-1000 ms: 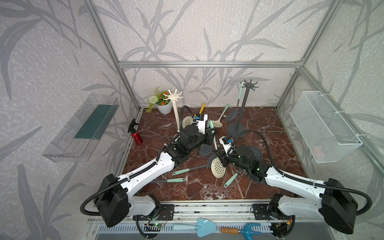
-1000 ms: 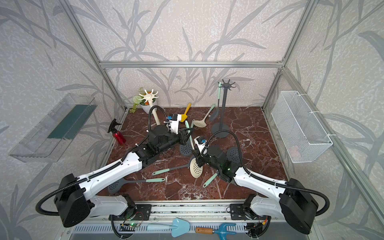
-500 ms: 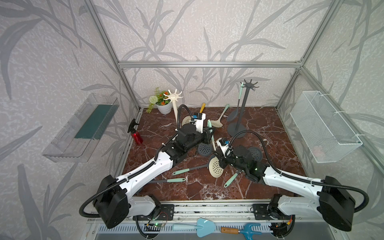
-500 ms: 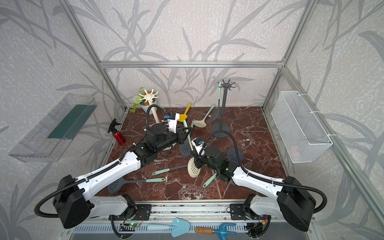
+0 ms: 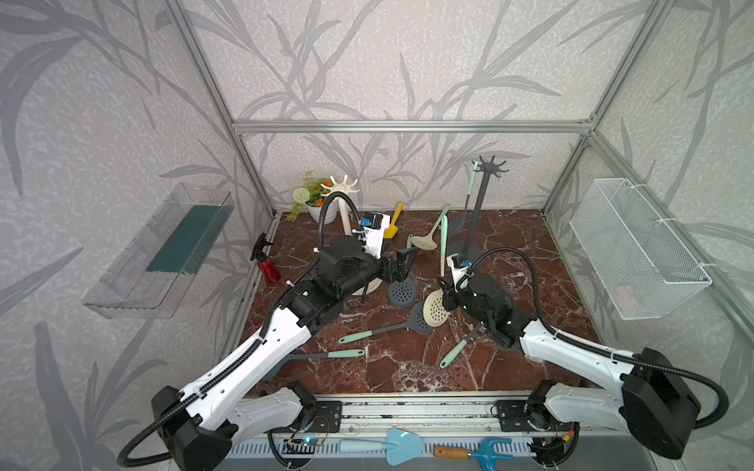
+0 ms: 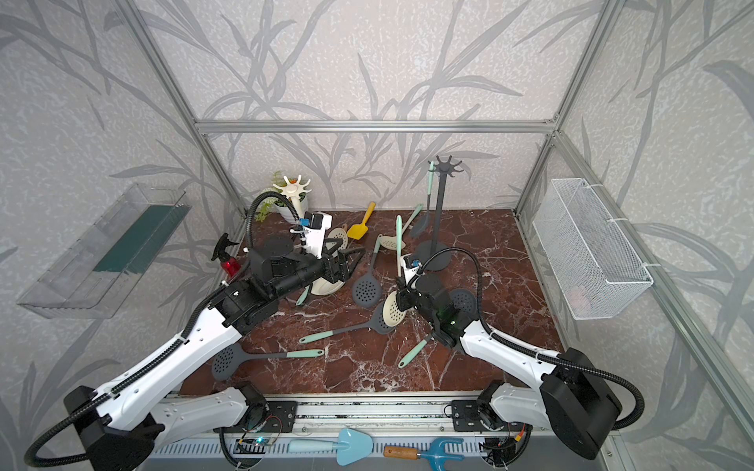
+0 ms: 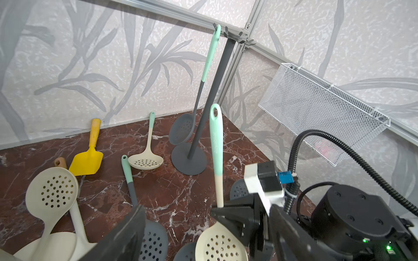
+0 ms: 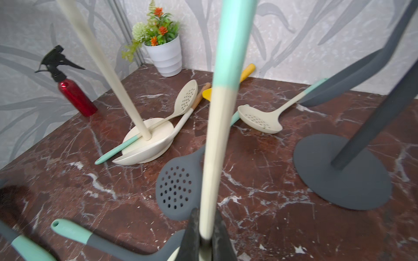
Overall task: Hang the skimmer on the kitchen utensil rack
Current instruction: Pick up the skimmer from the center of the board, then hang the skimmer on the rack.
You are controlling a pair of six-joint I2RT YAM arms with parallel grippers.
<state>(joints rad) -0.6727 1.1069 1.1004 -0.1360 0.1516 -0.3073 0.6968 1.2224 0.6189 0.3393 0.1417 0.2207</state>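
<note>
A cream skimmer point(image 5: 435, 308) with a mint handle stands upright near the middle of the marble floor in both top views, its handle point(image 6: 399, 240) pointing up. My right gripper point(image 5: 444, 290) is shut on its cream neck just above the bowl; in the right wrist view the fingers point(image 8: 192, 235) pinch the shaft point(image 8: 217, 135). My left gripper point(image 5: 402, 265) stands open to the skimmer's left, apart from it; in its wrist view the skimmer point(image 7: 220, 244) sits between its spread fingers point(image 7: 126, 230). The dark grey utensil rack point(image 5: 477, 212) stands behind, with a grey skimmer point(image 7: 182, 131) hanging from it.
A cream rack point(image 5: 344, 204) stands at the back left with cream utensils on its base point(image 8: 147, 140). Several grey skimmers point(image 5: 402, 291) with mint handles lie on the floor. A yellow spatula point(image 5: 392, 228), a red spray bottle point(image 5: 269, 269), a plant pot point(image 5: 318, 210) and a wire basket point(image 5: 636, 253) are around.
My right gripper has shut on the skimmer's neck. My left gripper has opened, let go of the handle and drawn back to the left.
</note>
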